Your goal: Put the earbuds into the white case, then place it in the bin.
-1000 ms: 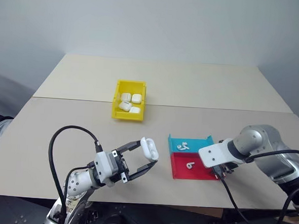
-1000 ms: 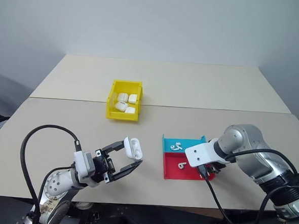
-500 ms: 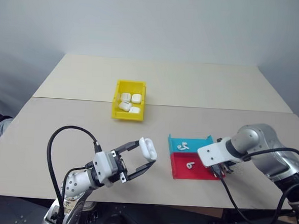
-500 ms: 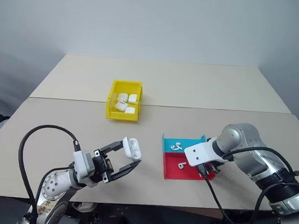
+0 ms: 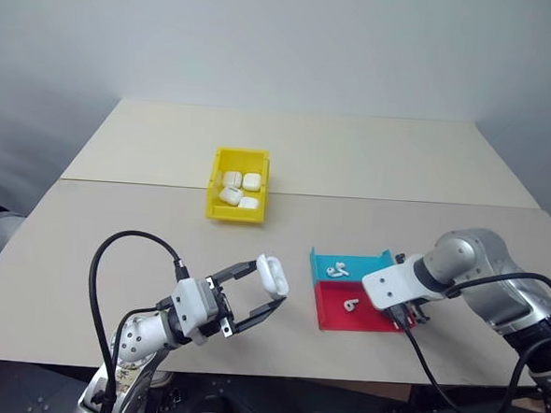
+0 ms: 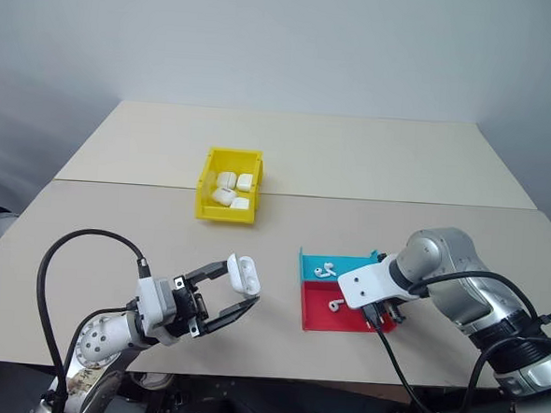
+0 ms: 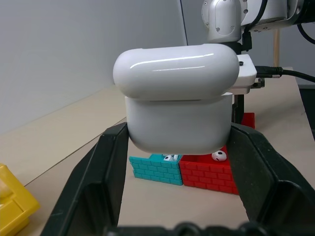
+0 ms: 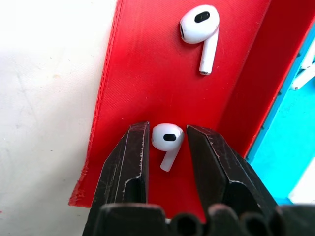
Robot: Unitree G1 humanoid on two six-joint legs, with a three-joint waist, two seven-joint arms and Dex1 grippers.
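My left gripper [image 5: 272,285] hangs above the table's near left, shut on the white case [image 5: 273,274], whose lid stands flipped up. The left wrist view shows the case [image 7: 174,98] between the two black fingers [image 7: 98,177]. My right gripper [image 8: 167,129] points down into the red half of the tray [image 8: 142,73]. It is closing on one earbud [image 8: 167,140], with its fingers [image 8: 130,157] on either side of the earbud's head. Another earbud [image 8: 199,29] lies loose on the red floor. An earbud [image 5: 339,267] lies in the blue half. The yellow bin [image 5: 215,179] sits further back.
Several white cases [image 5: 238,187] lie inside the yellow bin. The blue-and-red tray [image 5: 329,320] sits right of centre, near the table's front edge. Black cables loop from both wrists. A seam crosses the table under the bin.
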